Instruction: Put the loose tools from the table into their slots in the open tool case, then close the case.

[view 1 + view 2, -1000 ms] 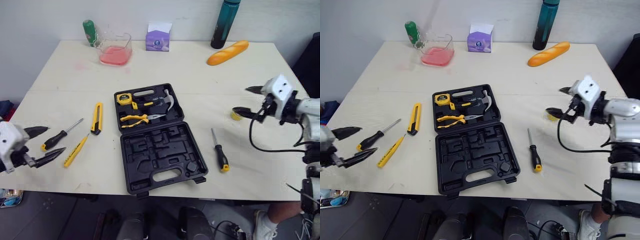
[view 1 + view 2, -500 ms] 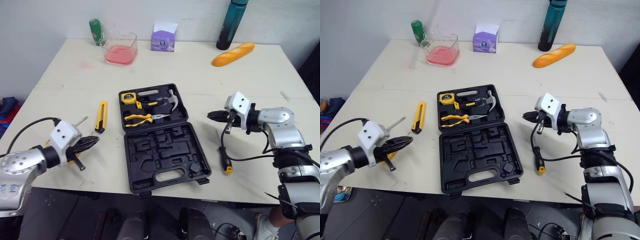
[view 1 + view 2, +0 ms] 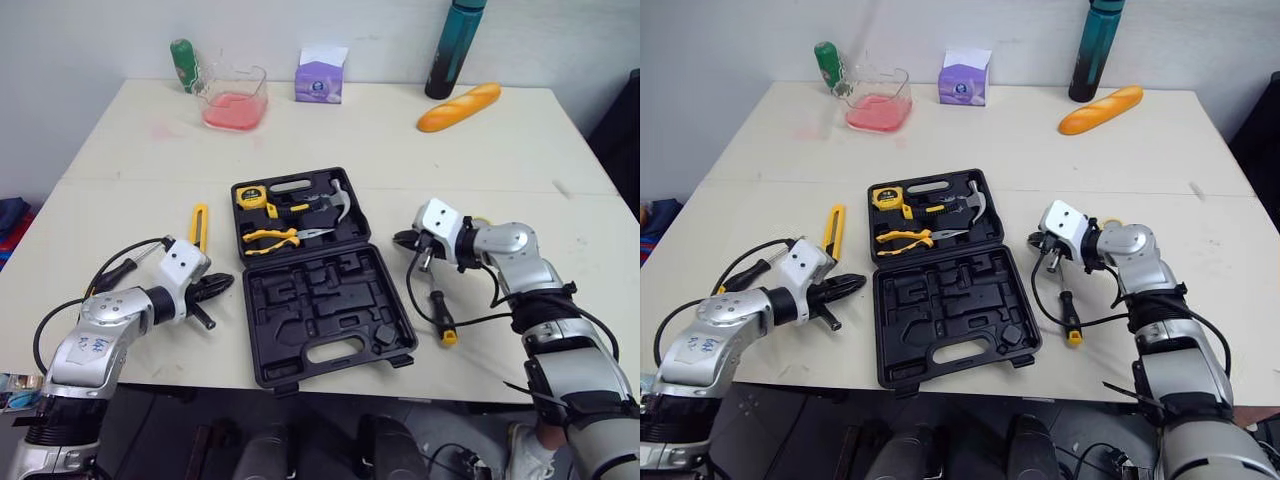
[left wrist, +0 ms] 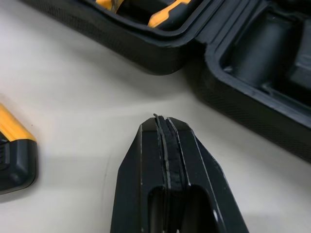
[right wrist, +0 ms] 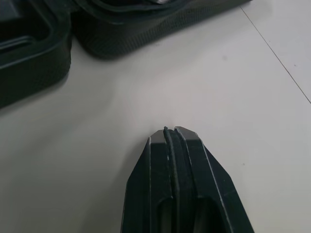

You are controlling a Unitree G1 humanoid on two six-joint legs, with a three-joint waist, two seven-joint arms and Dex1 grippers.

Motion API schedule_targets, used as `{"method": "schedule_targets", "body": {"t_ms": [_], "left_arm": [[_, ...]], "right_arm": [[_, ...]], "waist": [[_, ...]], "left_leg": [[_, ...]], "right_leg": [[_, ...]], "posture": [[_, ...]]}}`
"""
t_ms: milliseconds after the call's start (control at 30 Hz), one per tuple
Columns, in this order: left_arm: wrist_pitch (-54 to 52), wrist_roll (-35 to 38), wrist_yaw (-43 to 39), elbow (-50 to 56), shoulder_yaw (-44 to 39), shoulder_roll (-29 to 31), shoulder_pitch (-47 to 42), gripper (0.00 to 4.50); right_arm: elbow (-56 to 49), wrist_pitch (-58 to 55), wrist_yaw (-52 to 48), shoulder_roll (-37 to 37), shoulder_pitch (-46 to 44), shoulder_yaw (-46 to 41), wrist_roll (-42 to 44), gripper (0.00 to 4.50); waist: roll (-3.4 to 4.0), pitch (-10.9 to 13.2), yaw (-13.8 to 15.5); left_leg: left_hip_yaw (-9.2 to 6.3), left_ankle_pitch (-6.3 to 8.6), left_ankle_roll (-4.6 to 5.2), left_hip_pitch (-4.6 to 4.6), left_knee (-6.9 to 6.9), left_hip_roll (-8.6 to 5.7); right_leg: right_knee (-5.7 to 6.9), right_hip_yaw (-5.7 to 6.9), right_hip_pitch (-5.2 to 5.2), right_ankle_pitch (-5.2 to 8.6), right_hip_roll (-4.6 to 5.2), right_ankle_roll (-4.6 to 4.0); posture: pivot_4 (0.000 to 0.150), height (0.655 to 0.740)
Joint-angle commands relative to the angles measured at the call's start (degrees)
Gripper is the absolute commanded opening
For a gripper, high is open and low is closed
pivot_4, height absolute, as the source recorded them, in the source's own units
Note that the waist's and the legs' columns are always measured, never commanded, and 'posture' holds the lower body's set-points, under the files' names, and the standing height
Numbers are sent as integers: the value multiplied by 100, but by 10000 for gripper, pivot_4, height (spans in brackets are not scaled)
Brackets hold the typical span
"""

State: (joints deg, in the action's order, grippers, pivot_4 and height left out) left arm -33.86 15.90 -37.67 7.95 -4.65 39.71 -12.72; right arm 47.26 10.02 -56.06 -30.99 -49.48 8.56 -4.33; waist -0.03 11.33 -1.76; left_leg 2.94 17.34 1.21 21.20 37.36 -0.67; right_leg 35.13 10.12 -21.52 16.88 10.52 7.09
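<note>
The black tool case (image 3: 322, 312) lies open in the middle of the table. Its far half holds a tape measure (image 3: 250, 198), a hammer (image 3: 338, 200) and pliers (image 3: 272, 238); the near half's slots are bare. My left gripper (image 3: 226, 283) is shut on nothing, just left of the case's near half. My right gripper (image 3: 398, 240) is also shut and empty, close to the case's right edge. A black and yellow screwdriver (image 3: 441, 316) lies below the right gripper. A yellow utility knife (image 3: 198, 222) and a black-handled screwdriver (image 3: 112, 271) lie at the left.
Along the far edge stand a green bottle (image 3: 182, 62), a glass dish with pink contents (image 3: 232, 100), a purple box (image 3: 318, 78), a teal bottle (image 3: 445, 50) and a bread loaf (image 3: 457, 106). A small yellow item (image 3: 1110, 223) sits behind my right arm.
Both grippers went from open to shut. Both arms swung inward from the table's sides to the edges of the case. The camera shifted a little.
</note>
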Motion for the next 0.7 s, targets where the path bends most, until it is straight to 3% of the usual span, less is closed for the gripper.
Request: {"method": "schedule_targets", "body": {"t_ms": [33,700], "left_arm": [[22,-12,-26,46,57,-52,-107,364],[319,-249,-92,-426,419,-317,-650,364]], "right_arm": [[-82,63,-62,119,-83,74,-21,627],[-1502,-506,-910,34,96,268,161,627]], "waist": [[0,0,1],[0,0,16]], "left_leg": [[0,0,0,0,0,0],[0,1,-1,3,3,0]], "right_leg": [[0,-1,0,0,0,0],[-3,-14,-1,0,-5,0]], "posture": [[1500,7400],[1500,7400]]}}
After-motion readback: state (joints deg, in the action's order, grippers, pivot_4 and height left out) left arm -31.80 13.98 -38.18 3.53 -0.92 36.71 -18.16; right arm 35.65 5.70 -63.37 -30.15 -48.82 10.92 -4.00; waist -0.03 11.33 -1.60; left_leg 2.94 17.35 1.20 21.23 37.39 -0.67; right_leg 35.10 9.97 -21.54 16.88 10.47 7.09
